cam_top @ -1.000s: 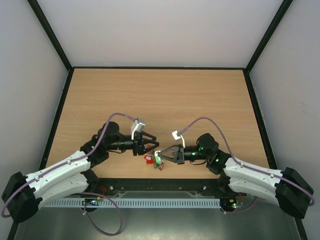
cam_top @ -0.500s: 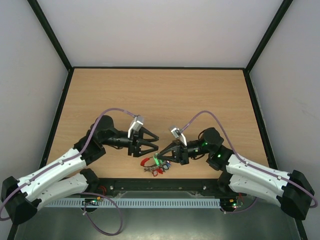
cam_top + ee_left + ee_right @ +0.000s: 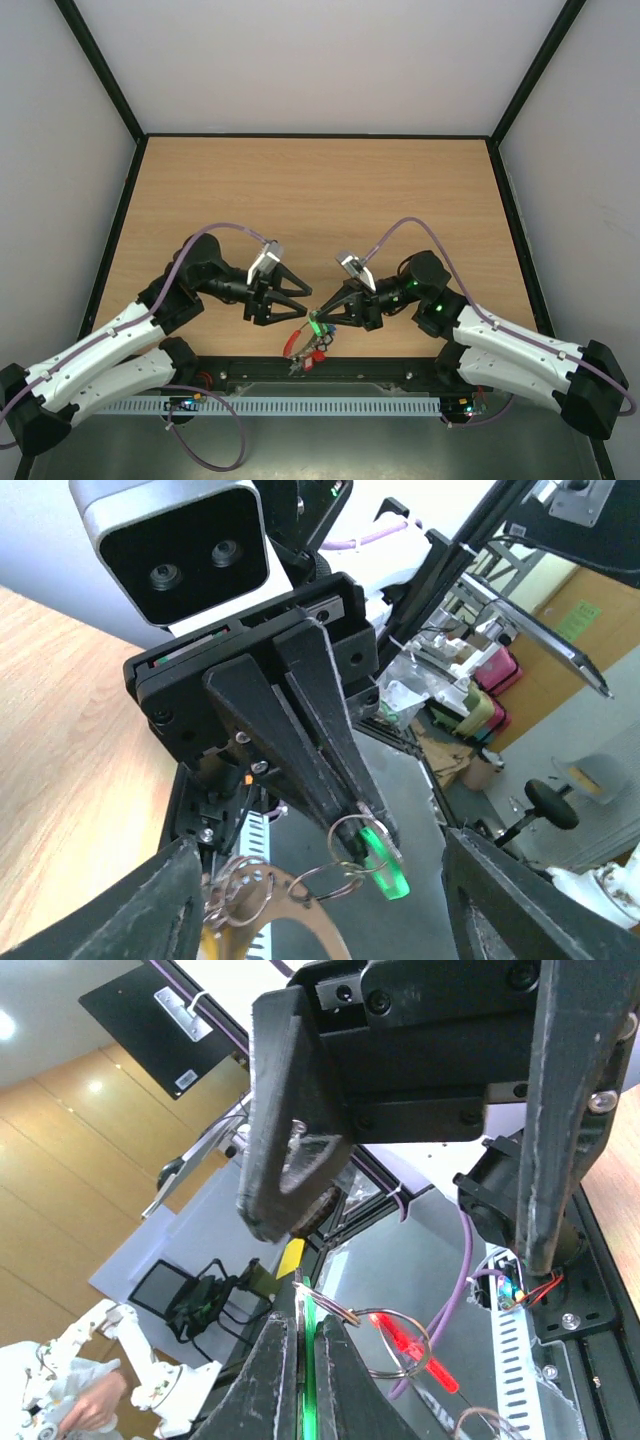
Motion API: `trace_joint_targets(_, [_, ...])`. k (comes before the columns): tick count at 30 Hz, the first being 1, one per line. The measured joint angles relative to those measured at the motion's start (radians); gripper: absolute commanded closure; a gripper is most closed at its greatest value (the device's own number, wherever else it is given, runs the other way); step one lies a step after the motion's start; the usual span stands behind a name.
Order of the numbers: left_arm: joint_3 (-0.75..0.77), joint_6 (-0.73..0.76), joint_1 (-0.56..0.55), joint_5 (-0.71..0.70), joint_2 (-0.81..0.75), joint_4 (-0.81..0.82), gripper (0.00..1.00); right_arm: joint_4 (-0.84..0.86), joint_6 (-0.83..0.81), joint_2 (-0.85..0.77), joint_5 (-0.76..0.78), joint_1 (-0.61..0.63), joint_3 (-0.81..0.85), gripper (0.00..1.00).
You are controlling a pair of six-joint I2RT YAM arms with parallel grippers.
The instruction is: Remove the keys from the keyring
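Since the right claw [image 3: 316, 318] has risen further above the table [image 3: 320, 200], the keys [image 3: 306, 350] under it now hang higher, so the keyring [image 3: 294, 337] is easier to reach for a second grip. This claw stays clenched on a green key [image 3: 385, 868]. The left claw [image 3: 305, 303] has drawn back slightly and is released, its fingers spread and facing the right one. The bunch hangs just below and between them. No key seems off yet.

There were two arms, left arm [image 3: 115, 345] and right arm [image 3: 515, 345], two hands, left hand [image 3: 305, 301] and right hand [image 3: 316, 318], one keyring [image 3: 293, 338], one bunch of keys [image 3: 312, 352] too tangled to count, and one surface [image 3: 320, 200].
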Motion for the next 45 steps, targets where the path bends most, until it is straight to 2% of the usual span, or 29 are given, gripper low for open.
trace_joint_targets(4, [0.000, 0.016, -0.018, 0.007, 0.001, -0.024, 0.49, 0.025, 0.018, 0.009, -0.016, 0.000, 0.010, 0.98])
trace_joint_targets(9, [0.000, 0.020, -0.056, 0.021, 0.020, -0.010, 0.43, 0.108, 0.082, 0.029, -0.039, 0.000, 0.011, 0.98])
trace_joint_targets(12, [-0.002, 0.014, -0.069, 0.048, 0.044, 0.022, 0.43, 0.150, 0.113, 0.038, -0.052, 0.000, 0.011, 0.98])
trace_joint_targets(18, [-0.013, -0.008, -0.081, 0.079, 0.068, 0.077, 0.59, 0.185, 0.137, 0.047, -0.048, -0.002, 0.011, 0.98])
trace_joint_targets(24, [-0.026, -0.021, -0.082, 0.089, 0.063, 0.102, 0.54, 0.200, 0.140, 0.048, -0.044, -0.002, 0.011, 0.98])
trace_joint_targets(32, [-0.036, -0.038, -0.082, 0.090, 0.043, 0.113, 0.77, 0.209, 0.144, 0.051, -0.044, -0.002, 0.011, 0.98])
trace_joint_targets(37, [-0.037, -0.051, -0.084, 0.097, 0.041, 0.136, 0.84, 0.224, 0.147, 0.050, -0.040, -0.004, 0.011, 0.98])
trace_joint_targets(41, [-0.037, -0.059, -0.085, 0.100, 0.040, 0.151, 0.84, 0.232, 0.151, 0.050, -0.036, -0.005, 0.011, 0.98])
trace_joint_targets(45, [-0.037, -0.063, -0.085, 0.095, 0.040, 0.159, 0.74, 0.242, 0.159, 0.050, -0.035, -0.005, 0.011, 0.98])
